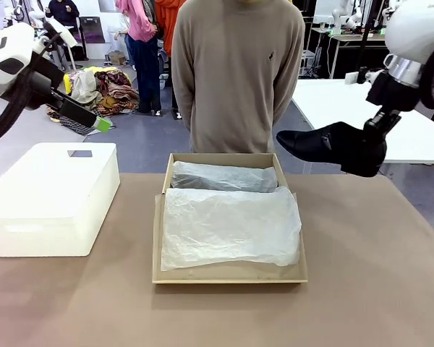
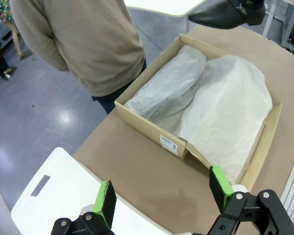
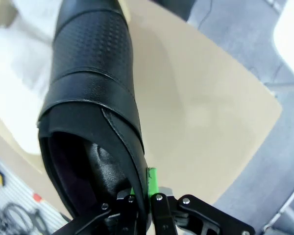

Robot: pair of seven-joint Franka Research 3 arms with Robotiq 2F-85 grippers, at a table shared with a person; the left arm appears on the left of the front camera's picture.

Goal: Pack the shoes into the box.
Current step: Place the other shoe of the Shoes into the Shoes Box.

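Front: I log one shoe clamped in my right gripper, aloft just right of the open box, whose tissue hides any packed mate; left wrist: left gripper spread wide, empty; right wrist: jaws pinching the heel rim.

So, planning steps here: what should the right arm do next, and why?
Probably carry the glossy black leather shoe leftward over the open tan cardboard box: the right gripper, shut on its heel rim, holds it aloft by the box's far-right corner.
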